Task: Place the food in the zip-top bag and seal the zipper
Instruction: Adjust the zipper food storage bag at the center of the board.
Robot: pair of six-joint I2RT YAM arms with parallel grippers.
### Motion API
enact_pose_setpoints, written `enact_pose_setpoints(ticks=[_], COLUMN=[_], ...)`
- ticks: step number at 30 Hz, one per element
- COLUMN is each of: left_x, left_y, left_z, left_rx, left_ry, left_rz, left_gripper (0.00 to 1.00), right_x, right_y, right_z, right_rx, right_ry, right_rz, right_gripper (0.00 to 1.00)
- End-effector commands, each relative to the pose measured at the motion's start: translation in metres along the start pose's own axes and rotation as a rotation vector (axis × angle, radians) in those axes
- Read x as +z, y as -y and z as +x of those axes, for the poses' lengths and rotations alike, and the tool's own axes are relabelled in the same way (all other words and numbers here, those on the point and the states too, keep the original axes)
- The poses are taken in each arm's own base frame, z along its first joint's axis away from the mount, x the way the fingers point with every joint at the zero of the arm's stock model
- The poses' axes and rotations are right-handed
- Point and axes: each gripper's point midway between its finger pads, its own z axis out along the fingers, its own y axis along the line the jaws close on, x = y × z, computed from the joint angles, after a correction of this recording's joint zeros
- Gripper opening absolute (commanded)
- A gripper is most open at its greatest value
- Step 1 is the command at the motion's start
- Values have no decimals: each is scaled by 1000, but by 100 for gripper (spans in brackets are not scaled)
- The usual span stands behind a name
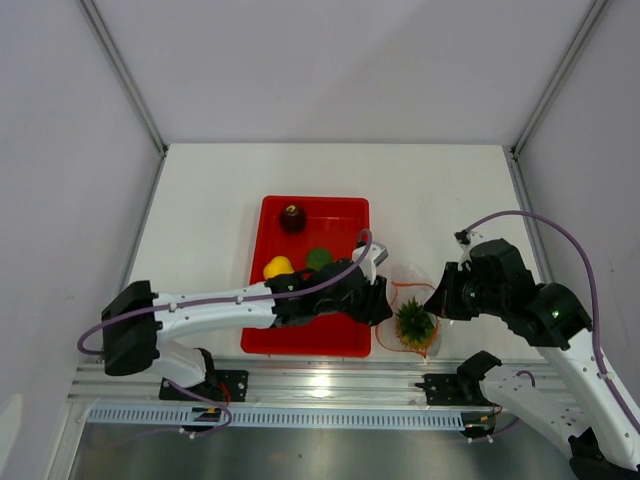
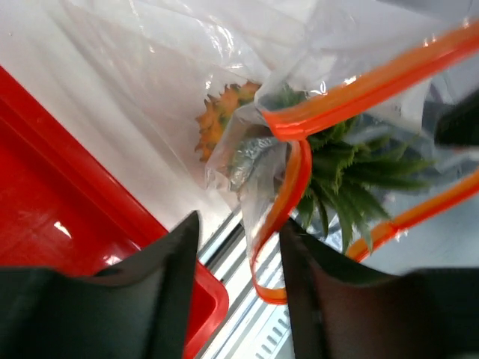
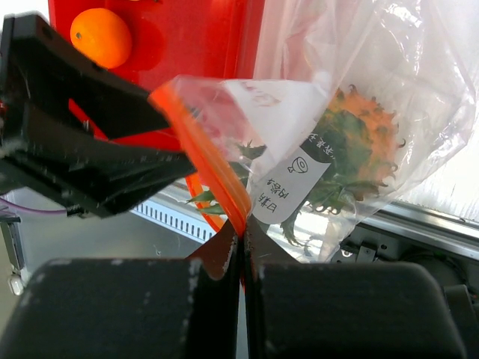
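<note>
The right pincer [image 3: 241,241] clamps the zipper [image 3: 212,170], whose slack loop hangs in the gap of the released left pincer [image 2: 239,233], the bag [image 3: 419,90] between both.

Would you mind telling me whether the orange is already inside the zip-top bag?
No, the orange lies in the red tray, while only the pineapple shows inside the zip-top bag.

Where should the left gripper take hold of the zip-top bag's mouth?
The loose zipper strip curling down ahead of the left gripper, approached from the red tray side; the right gripper pinches the zip-top bag's other side, so pulling here spreads the mouth.
</note>
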Motion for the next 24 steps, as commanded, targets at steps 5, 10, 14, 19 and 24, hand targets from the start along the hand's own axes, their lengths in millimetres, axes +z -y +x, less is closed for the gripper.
enact_pose_setpoints(ticks=[5,10,14,19,24], left_x=[18,9,-21,6,22], left_y=[27,60,70,41,51], left_z=[-68,-112,-124,-85,-81], left_rx=[10,59,52,1,-15], left_ry=[33,84,176,84,40], left_rz=[125,202,261,203,261], left_gripper=[1,0,1,1,1], right_x=[-8,-37,-63,-26,-20], right_y=[3,35,21,10,4], right_z=[-26,-64,-72,-31,-35], right_rx=[-53,-71,-100,-116,-115], right_ry=[79,229,335,236,222], right_rz=[62,303,209,27,8], right_gripper=[0,0,0,0,0])
